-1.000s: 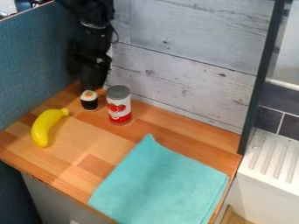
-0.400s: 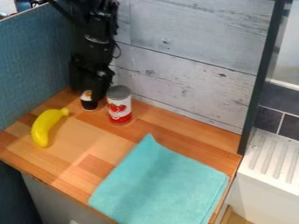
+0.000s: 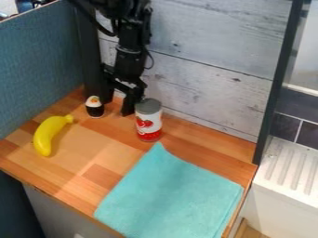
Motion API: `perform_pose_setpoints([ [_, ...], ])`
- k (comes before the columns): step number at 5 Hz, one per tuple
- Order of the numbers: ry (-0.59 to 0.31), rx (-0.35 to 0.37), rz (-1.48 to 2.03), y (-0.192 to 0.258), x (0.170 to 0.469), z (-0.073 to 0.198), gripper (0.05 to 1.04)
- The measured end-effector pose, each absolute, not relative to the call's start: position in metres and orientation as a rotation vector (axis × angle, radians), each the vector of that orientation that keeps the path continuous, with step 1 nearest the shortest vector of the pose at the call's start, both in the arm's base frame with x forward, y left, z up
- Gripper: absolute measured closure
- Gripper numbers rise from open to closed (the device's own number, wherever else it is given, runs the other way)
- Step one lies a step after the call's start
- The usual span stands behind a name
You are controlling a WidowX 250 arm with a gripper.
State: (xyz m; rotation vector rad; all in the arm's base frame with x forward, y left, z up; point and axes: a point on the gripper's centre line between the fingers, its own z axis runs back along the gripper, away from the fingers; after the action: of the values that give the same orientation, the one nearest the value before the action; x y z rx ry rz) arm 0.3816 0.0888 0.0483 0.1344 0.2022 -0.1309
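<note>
Can [image 3: 149, 122] and gripper [image 3: 119, 99] have shifted right; I see fingers apart, gripping nothing. The shove looks partly done, the can upright just beside the cloth [image 3: 174, 193].

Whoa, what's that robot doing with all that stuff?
A black robot arm has its gripper low over the wooden counter, with its fingers apart and nothing between them. It's right next to the can, but I can't tell if they touch. The can stands upright. A little black-and-white toy is on the gripper's other side, near a yellow banana. A blue-green cloth lies flat.
</note>
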Motion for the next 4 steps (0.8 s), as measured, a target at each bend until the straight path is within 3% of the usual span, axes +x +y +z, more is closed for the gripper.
perform_pose_setpoints([
  [4, 0.163, 0.066, -0.137, -0.017, 0.379, 0.057, 0.083],
])
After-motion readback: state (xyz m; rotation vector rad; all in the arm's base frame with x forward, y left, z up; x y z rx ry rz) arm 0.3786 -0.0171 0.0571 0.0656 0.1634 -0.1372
